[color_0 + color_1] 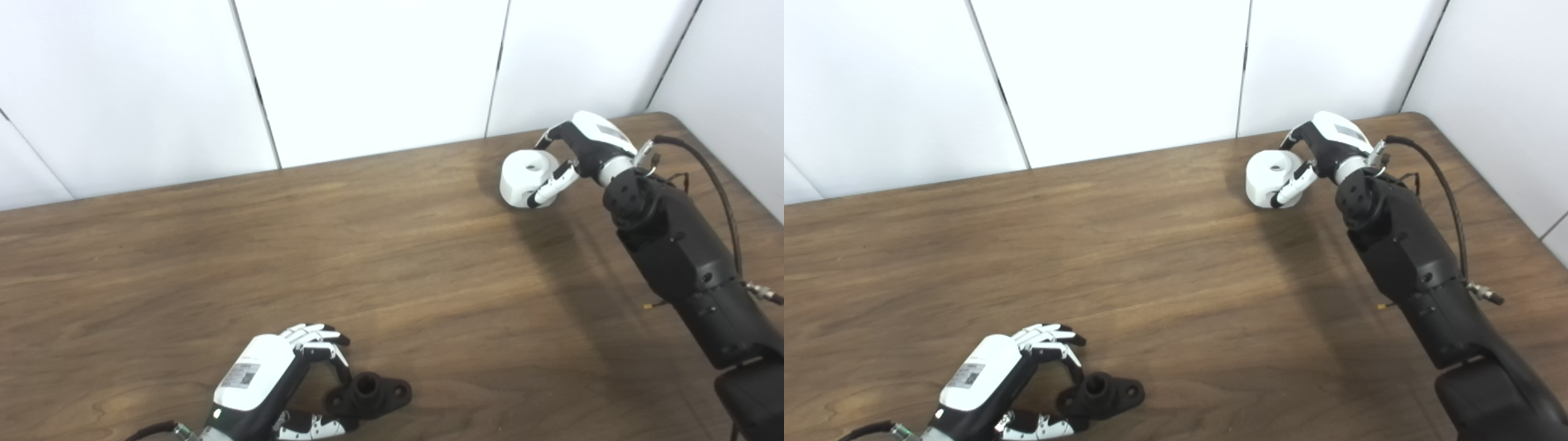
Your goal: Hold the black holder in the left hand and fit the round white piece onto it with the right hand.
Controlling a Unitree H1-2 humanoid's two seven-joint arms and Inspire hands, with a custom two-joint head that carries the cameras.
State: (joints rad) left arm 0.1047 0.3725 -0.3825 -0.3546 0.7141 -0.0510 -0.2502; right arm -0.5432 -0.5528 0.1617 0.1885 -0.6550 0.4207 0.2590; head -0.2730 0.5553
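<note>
The left hand (269,380) sits low on the wooden table (380,269), fingers and thumb curled around the black holder (370,395), whose flange juts out just past its fingertips. Well apart, toward the far corner, the right hand (582,153) grips the round white piece (527,177), which lies between its fingers and thumb, resting on the table

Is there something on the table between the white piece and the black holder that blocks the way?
Nothing visible does. The white piece, held in the right hand at the far right, and the black holder, at the left hand near the front edge, are separated only by bare table.
</note>
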